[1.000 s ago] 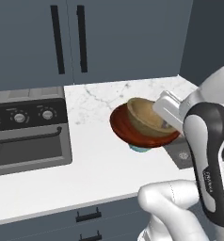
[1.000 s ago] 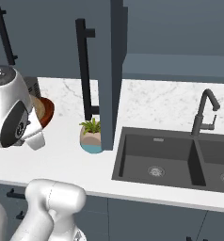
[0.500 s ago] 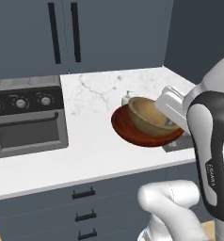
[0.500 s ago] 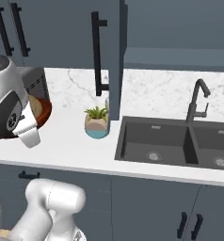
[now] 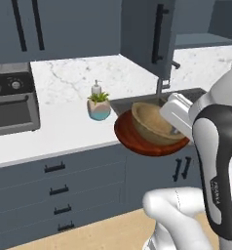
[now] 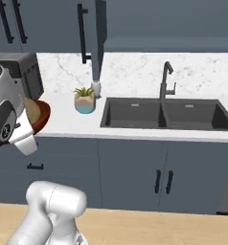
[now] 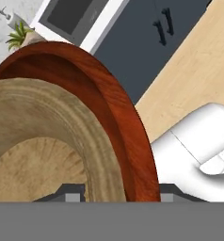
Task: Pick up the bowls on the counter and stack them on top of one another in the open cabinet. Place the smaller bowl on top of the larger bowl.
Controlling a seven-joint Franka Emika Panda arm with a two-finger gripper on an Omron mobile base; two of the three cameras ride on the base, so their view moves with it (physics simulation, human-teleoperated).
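Oven (image 5: 64,127) is sitting left of frame while the claw (image 7: 121,195) is gripping the larger bowl (image 5: 137,141) with the smaller bowl (image 5: 152,124) nested inside at centre-right, so I'd keep the stack level heading up to the cabinet (image 5: 196,40) shelf upper right.

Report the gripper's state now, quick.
Gripper: closed on the stacked bowls, clamping the rims of the larger bowl and the smaller bowl nested in it, carried in the air off the counter.
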